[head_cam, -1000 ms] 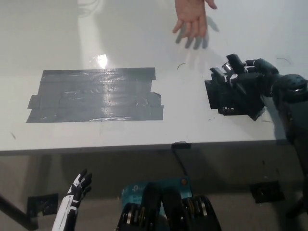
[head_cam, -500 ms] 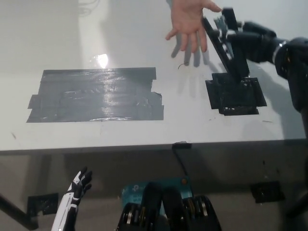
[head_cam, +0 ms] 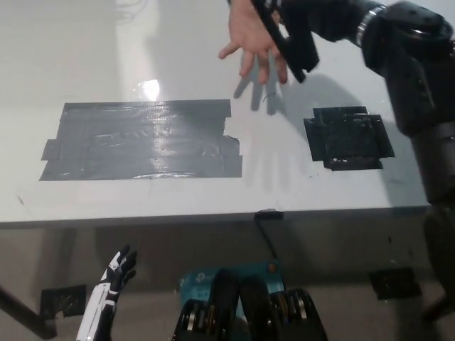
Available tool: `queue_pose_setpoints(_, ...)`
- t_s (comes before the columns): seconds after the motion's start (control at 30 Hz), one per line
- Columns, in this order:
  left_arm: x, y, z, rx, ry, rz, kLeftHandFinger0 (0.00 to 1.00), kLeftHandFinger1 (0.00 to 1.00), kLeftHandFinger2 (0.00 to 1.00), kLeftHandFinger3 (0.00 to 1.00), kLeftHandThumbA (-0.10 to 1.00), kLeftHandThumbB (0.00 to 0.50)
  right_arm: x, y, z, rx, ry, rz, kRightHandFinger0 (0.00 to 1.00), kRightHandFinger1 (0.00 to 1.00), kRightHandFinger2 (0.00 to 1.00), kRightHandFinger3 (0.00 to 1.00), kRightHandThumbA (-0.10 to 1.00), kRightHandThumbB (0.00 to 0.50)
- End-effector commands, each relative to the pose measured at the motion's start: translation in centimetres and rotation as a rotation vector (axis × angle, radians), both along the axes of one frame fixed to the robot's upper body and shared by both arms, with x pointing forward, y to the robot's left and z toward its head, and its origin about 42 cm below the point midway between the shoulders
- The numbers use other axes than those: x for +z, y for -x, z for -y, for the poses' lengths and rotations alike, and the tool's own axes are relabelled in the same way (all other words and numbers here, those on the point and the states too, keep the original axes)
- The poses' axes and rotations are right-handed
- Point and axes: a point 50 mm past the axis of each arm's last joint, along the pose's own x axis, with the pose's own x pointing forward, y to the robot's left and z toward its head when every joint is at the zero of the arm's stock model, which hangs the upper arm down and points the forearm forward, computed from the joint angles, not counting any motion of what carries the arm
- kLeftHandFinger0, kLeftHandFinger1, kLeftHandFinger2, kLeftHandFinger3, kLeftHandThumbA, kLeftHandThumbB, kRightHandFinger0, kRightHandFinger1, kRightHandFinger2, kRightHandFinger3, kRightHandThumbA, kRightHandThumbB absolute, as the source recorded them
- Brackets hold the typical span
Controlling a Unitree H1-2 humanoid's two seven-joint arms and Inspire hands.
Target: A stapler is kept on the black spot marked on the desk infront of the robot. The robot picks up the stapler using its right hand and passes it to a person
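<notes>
Low at the far left, below the desk edge: white left hand (head_cam: 114, 277), resting, fingers spread apart and holding nothing, over a dull grey floor (head_cam: 43, 249). On that floor near it, a small dark square patch (head_cam: 62, 301).

Above, a glossy white desk (head_cam: 178, 192), running across the whole view, with a bright glare spot near its middle left. Taped flat on the desk's left half: a wide grey patch of overlapping tape strips (head_cam: 142, 140), shiny and a little wrinkled.

Near the top centre: a person's hand (head_cam: 250, 34), palm open, fingers spread and pointing down toward the desk, casting a soft shadow on the white surface beneath.

Lying across that palm's right side: the black stapler (head_cam: 290, 39), tilted, raised clear of the desk. Gripped at its upper part by the black right hand (head_cam: 320, 15), fingers wrapped round it, arm reaching in from the right edge and bent upward.

Below and right of the stapler: the black spot (head_cam: 348, 138), a square of dark tape on the desk, bare, well apart from the stapler.
</notes>
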Motion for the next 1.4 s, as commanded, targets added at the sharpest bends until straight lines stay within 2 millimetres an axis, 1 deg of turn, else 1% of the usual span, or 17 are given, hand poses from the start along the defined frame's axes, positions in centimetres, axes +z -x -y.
queue_pose_setpoints(0.0,1.1,-0.3,-0.3,-0.013,-0.025,0.043,1.0,1.0,1.0,1.0,1.0,0.5,5.6,-0.6,-2.5,-0.092,0.084,0.081,0.0,0.0,0.0,0.02,0.84,0.071)
queue_pose_setpoints(0.2,1.2,-0.5,0.0,-0.015,-0.026,0.038,1.0,1.0,1.0,1.0,1.0,0.5,6.2,-0.7,-5.7,-0.191,0.3,0.191,0.0,0.0,0.0,0.0,0.95,0.088)
queue_pose_setpoints(0.3,1.2,-0.6,0.1,-0.021,-0.031,0.036,1.0,1.0,1.0,1.0,1.0,0.5,6.0,-0.8,-7.0,-0.243,0.357,0.217,0.0,0.0,0.03,0.05,0.98,0.034)
queue_pose_setpoints(0.43,1.1,-0.6,0.0,-0.02,-0.042,0.034,1.0,1.0,1.0,1.0,1.0,0.5,5.4,-0.7,-8.2,-0.3,0.441,0.303,0.0,0.02,0.19,0.18,0.96,0.001)
queue_pose_setpoints(0.63,1.2,-0.7,0.1,-0.029,-0.038,0.039,1.0,1.0,1.0,1.0,1.0,0.5,5.1,-0.6,-9.7,-0.362,0.527,0.483,0.0,0.0,0.06,0.09,0.99,0.0)
queue_pose_setpoints(0.7,1.2,-0.9,0.1,-0.032,-0.038,0.041,1.0,1.0,1.0,1.0,1.0,0.5,5.0,-0.5,-10.0,-0.387,0.515,0.547,0.0,0.04,0.18,0.35,0.99,0.006)
queue_pose_setpoints(0.77,1.4,-0.9,0.1,-0.032,-0.031,0.04,1.0,1.0,1.0,1.0,1.0,0.5,5.1,-0.4,-10.3,-0.398,0.515,0.564,0.07,0.21,0.41,0.63,1.0,0.0)
queue_pose_setpoints(0.8,1.4,-0.9,0.1,-0.033,-0.029,0.039,1.0,1.0,1.0,1.0,1.0,0.5,5.2,-0.4,-10.4,-0.402,0.522,0.57,0.08,0.23,0.42,0.58,1.0,0.0)
queue_pose_setpoints(0.9,1.5,-0.9,0.1,-0.035,-0.03,0.038,1.0,1.0,1.0,1.0,1.0,0.5,5.2,-0.4,-10.7,-0.418,0.558,0.612,0.0,0.06,0.26,0.18,1.0,0.008)
queue_pose_setpoints(1.0,1.6,-1.0,0.0,-0.036,-0.034,0.039,1.0,1.0,1.0,1.0,1.0,0.5,4.9,-0.4,-10.6,-0.437,0.64,0.647,0.0,0.06,0.38,0.21,1.0,0.033)
queue_pose_setpoints(1.07,1.7,-1.0,0.0,-0.033,-0.034,0.036,1.0,1.0,1.0,1.0,1.0,0.5,4.7,-0.5,-10.5,-0.439,0.683,0.658,0.0,0.03,0.31,0.15,1.0,0.044)
queue_pose_setpoints(1.1,1.7,-1.0,-0.1,-0.033,-0.035,0.036,1.0,1.0,1.0,1.0,1.0,0.5,4.7,-0.5,-10.4,-0.44,0.692,0.663,0.07,0.12,0.39,0.19,1.0,0.045)
queue_pose_setpoints(1.13,1.7,-1.0,-0.1,-0.034,-0.043,0.04,1.0,1.0,1.0,1.0,1.0,0.5,4.1,-0.7,-10.0,-0.436,0.728,0.673,0.3,0.38,0.63,0.57,0.97,0.104)
queue_pose_setpoints(1.2,1.8,-1.1,-0.1,-0.036,-0.052,0.046,1.0,1.0,1.0,1.0,1.0,0.5,3.8,-0.9,-9.6,-0.423,0.766,0.67,0.33,0.41,0.68,0.86,0.97,0.148)
queue_pose_setpoints(1.23,1.8,-1.2,-0.1,-0.04,-0.053,0.048,1.0,1.0,1.0,1.0,1.0,0.5,3.7,-1.0,-9.3,-0.393,0.786,0.646,0.58,0.7,0.91,1.0,0.95,0.208)
queue_pose_setpoints(1.27,1.8,-1.2,-0.1,-0.041,-0.051,0.049,1.0,1.0,1.0,1.0,1.0,0.5,3.5,-1.1,-9.2,-0.378,0.798,0.64,0.76,0.96,1.0,1.0,0.92,0.256)
queue_pose_setpoints(1.37,1.9,-1.3,-0.1,-0.046,-0.054,0.055,1.0,1.0,1.0,1.0,1.0,0.5,3.0,-1.3,-8.3,-0.346,0.824,0.619,1.0,1.0,1.0,1.0,0.92,0.356)
